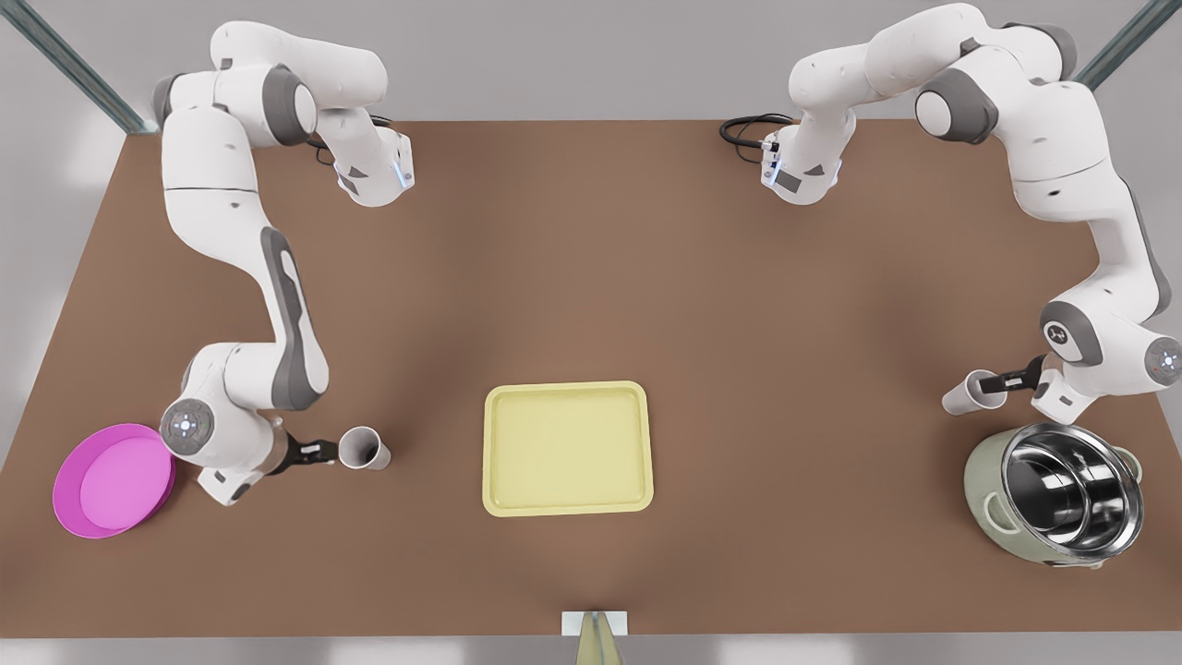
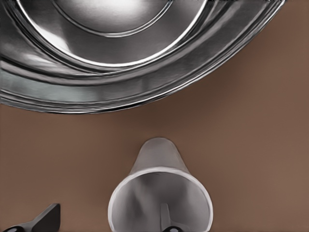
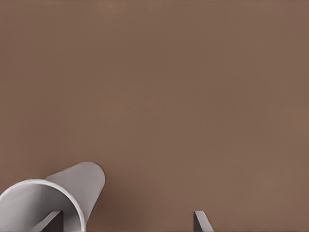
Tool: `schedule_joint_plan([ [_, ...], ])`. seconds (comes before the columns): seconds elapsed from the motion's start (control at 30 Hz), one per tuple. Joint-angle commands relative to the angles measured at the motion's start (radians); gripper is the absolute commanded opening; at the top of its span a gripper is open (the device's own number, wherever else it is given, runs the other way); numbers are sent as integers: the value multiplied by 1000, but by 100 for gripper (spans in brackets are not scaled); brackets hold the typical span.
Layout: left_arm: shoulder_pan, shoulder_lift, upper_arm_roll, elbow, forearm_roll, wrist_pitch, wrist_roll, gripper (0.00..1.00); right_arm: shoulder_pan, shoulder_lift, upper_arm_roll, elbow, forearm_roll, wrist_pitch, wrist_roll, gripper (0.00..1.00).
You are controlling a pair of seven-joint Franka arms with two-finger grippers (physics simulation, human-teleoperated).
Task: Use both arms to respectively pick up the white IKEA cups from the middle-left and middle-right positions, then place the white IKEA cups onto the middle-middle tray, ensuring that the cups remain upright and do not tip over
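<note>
1. Markings. The grey joint cap of the arm at the right of the front view carries a small dark emblem; it cannot be read.

2. Left gripper (image 1: pixel 995 380). This black two-finger gripper sits at the middle right of the front view, at the rim of one small plain white tapered cup (image 1: pixel 962 394). In the left wrist view the left gripper (image 2: pixel 108 213) has its fingers spread wide. One finger (image 2: pixel 165 218) shows inside the cup's (image 2: pixel 159 193) mouth and the other (image 2: pixel 46 220) stands well outside it, with the cup wall between them. The fingers are not clamped on the wall.

3. Right gripper (image 1: pixel 323 451). This gripper sits at the lower left of the front view, at the rim of the second white tapered cup (image 1: pixel 365 449). In the right wrist view the right gripper (image 3: pixel 126 216) is likewise spread. One finger (image 3: pixel 50 221) is at the cup's (image 3: pixel 72 188) mouth and the other (image 3: pixel 200 221) is over bare table, well away from the cup.

4. Cups. Both are handleless, white outside and grey inside. Each stands on the brown table (image 1: pixel 591 277).

5. Surroundings. The flat pale yellow rectangular tray (image 1: pixel 568 388) with rounded corners lies at lower centre, between the cups and well apart from both. A large steel pot (image 1: pixel 1062 489) stands near the left gripper's cup. A round magenta plate (image 1: pixel 111 480) lies beside the other arm's wrist.
</note>
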Motion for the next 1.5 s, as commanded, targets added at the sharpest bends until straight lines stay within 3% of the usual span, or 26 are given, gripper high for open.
schedule_joint_plan([
  [0.0,1,7,0,0,-8,30,81,100,2,6,3,-3,4,65,-3,100],
  [0.1,1,28,0,0,-16,41,81,100,10,6,3,-23,7,74,-3,100],
  [0.23,-1,28,-2,0,-14,29,83,50,20,-18,19,-75,10,74,-5,100],
  [0.3,-1,23,-2,0,-14,-19,84,32,20,-35,19,-104,10,80,-13,100],
  [0.37,-4,20,-2,2,-13,-29,84,25,19,-35,19,-110,12,81,-13,100],
  [0.53,-77,-65,-2,2,-7,-112,-14,23,19,-29,19,-138,13,101,-13,100],
  [0.73,-453,-153,-11,20,-5,-241,-606,24,17,-11,19,-190,15,199,-14,100],
  [0.77,-464,-150,-89,42,-5,-244,-701,25,17,-11,19,-195,15,204,-13,100],
  [0.83,-467,-124,-187,103,-11,-244,-891,25,16,-11,19,-196,15,207,-14,64],
  [1.0,-467,92,-430,434,-10,-232,-1166,25,19,-12,19,-195,12,207,-23,22],
  [1.17,-578,260,-481,651,-7,-177,-1333,25,23,-23,38,-147,10,201,-82,21],
  [1.47,-627,327,-493,649,-11,-163,-1384,26,33,-31,174,-110,13,207,-99,21],
])
